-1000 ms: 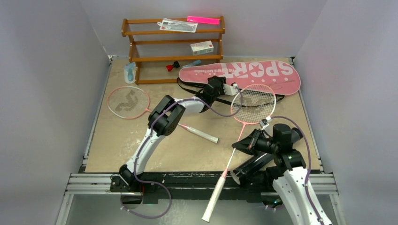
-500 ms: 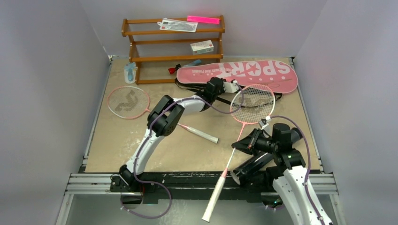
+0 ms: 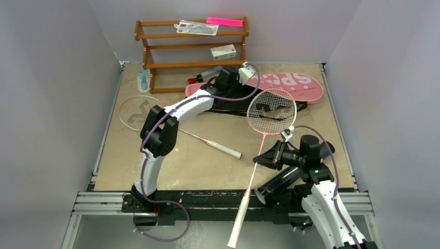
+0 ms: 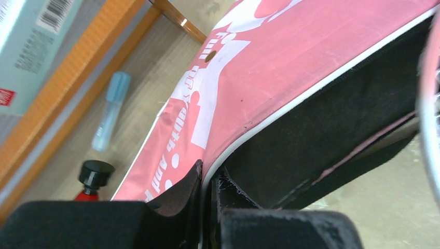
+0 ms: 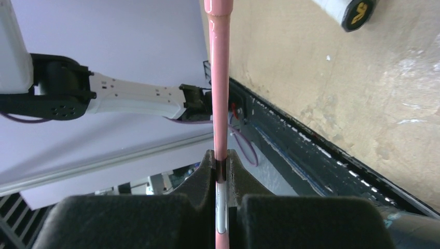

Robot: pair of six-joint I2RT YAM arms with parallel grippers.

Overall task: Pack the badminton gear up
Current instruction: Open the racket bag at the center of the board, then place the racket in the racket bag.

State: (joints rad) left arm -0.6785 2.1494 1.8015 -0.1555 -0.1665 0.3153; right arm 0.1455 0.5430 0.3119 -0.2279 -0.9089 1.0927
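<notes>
My left gripper [image 3: 232, 85] is shut on the white-piped edge of the pink "SPORT" racket bag [image 3: 293, 85] and holds its top flap raised. In the left wrist view the jaws of this gripper [image 4: 210, 181] pinch that edge, and the bag's [image 4: 311, 46] black inside gapes open. My right gripper [image 3: 261, 159] is shut on the pink shaft of a racket [image 3: 271, 110]. That racket's head hovers by the bag's mouth, and its shaft [image 5: 219, 78] runs between the pads. A second racket [image 3: 136, 111] lies flat at the left. A black tube [image 3: 277, 182] lies by my right arm.
A wooden shelf [image 3: 192, 52] stands at the back with a white box [image 3: 223, 52] and a pink strip [image 3: 224, 22] on it. A black-capped red bottle and a blue-capped clear tube lie under the shelf beside the bag. A blue-white item [image 3: 143, 80] lies at the back left.
My left gripper shut on the bag's edge, then lifted it and drew it back and left; the bag shifted left. The right arm swung the held racket's head slightly left toward the bag.
</notes>
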